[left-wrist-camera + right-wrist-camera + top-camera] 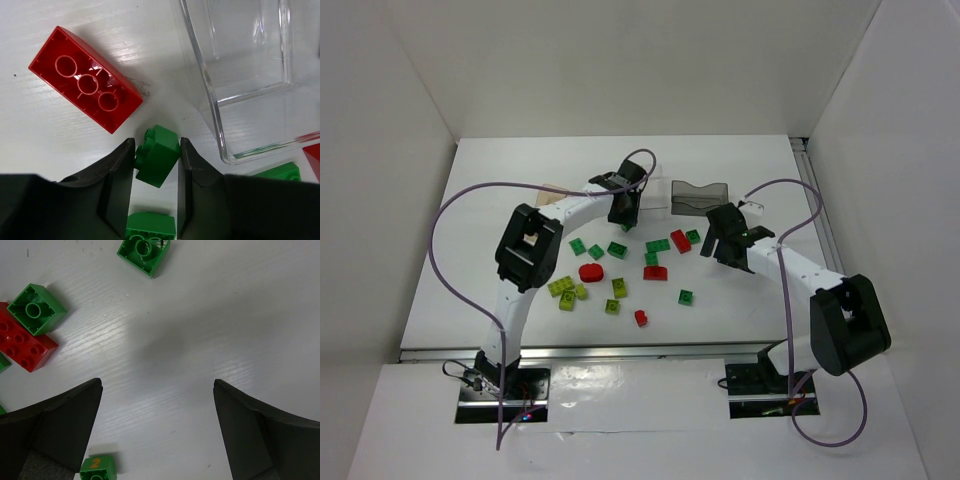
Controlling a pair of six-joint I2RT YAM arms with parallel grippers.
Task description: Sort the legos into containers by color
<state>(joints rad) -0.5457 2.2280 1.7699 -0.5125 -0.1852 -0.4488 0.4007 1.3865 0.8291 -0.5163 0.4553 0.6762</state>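
My left gripper (625, 214) is at the back centre of the table, next to the clear container (235, 85). In the left wrist view its jaws (157, 144) press both sides of a tilted dark green lego (159, 159). A long red lego (85, 80) lies just beyond it and another green lego (150, 227) sits under the wrist. My right gripper (725, 246) stands wide open (157, 390) over bare table, holding nothing. Green, red and lime legos (612, 306) lie scattered mid-table. The smoky grey container (700, 196) stands at the back.
A tan container (550, 196) shows partly behind my left arm. Near my right gripper lie green legos (37, 308), (144, 252), one marked with an orange 2 (98, 469), and a red lego (25, 347). White walls enclose the table.
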